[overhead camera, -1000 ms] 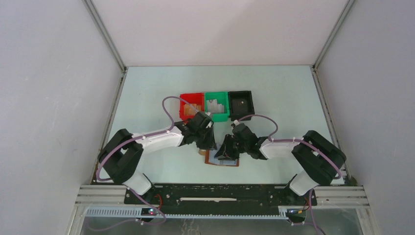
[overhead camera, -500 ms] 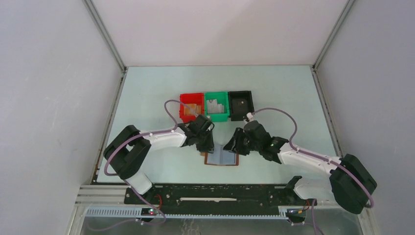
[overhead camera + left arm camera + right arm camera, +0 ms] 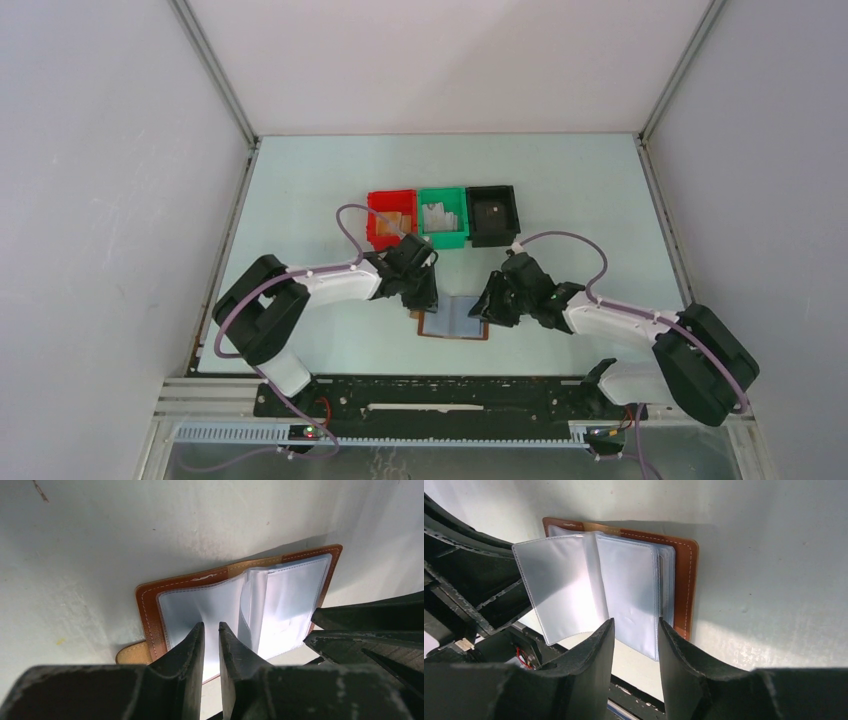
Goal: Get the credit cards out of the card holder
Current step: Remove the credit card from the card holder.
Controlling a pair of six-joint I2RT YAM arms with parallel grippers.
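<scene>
Now, holder [image 3: 455, 320]: lies open, pale inner faces up, on the counter [image 3: 560, 200] close to its near edge, about midway between the left and right edges. Its tab [image 3: 131, 653] sticks out on the left arm's side.
leaves [image 3: 559, 585]: clear plastic, fanned from the spine. One stands raised between the panels and the others are stacked on the right panel.
cards: no dark card shows in any view. I cannot tell whether one sits deeper in the stack.
left claw [image 3: 211, 627]: low over the left panel, jaws drawn almost together with only a slit between them and nothing seen in it. Whether it touches the panel cannot be told.
right claw [image 3: 634, 625]: jaws apart, holding nothing, poised at the edge of the stacked leaves.
step in hand: probably leafing through the stack to find a card and draw it out.
doing it well: press the left panel flat with the left claw so the holder cannot slide. Bring the right claw onto a single leaf, or onto a bare card edge. Close on the card and not on the plastic around it, then pull slowly along the sleeve's opening, level with the panel.
watch for: slick, thin leaves, so several may get pinched at once. If the holder lifts or drags toward the near edge, ease off and re-seat the grip.
</scene>
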